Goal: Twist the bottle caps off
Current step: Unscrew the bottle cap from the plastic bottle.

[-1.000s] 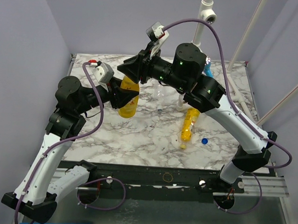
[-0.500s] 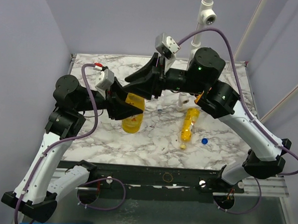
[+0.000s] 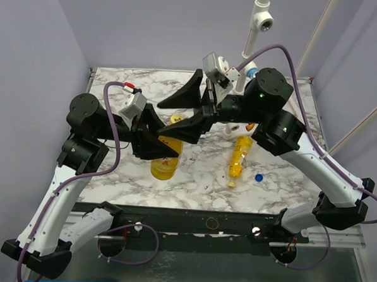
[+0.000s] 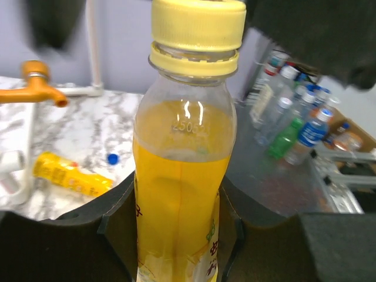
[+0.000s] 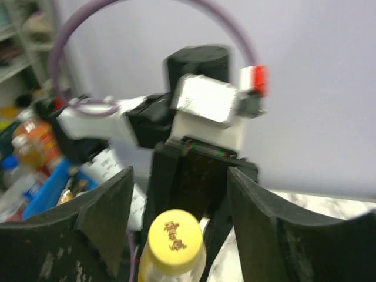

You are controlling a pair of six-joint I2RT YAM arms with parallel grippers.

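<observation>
In the left gripper (image 4: 176,235) a yellow-orange bottle (image 4: 179,176) is clamped upright, low on its body. The right gripper (image 5: 179,194) is spread wide around the yellow cap (image 5: 174,233) (no contact can be made out), which is seated on the bottle's neck. To the right, a second yellow bottle (image 3: 239,157) is laid on the marble table (image 3: 193,173), a blue cap (image 3: 258,177) near it.

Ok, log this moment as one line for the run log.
left gripper: shut on yellow bottle | right gripper: open, fingers either side of yellow cap | cap: on | table: second yellow bottle lying, blue cap loose
</observation>
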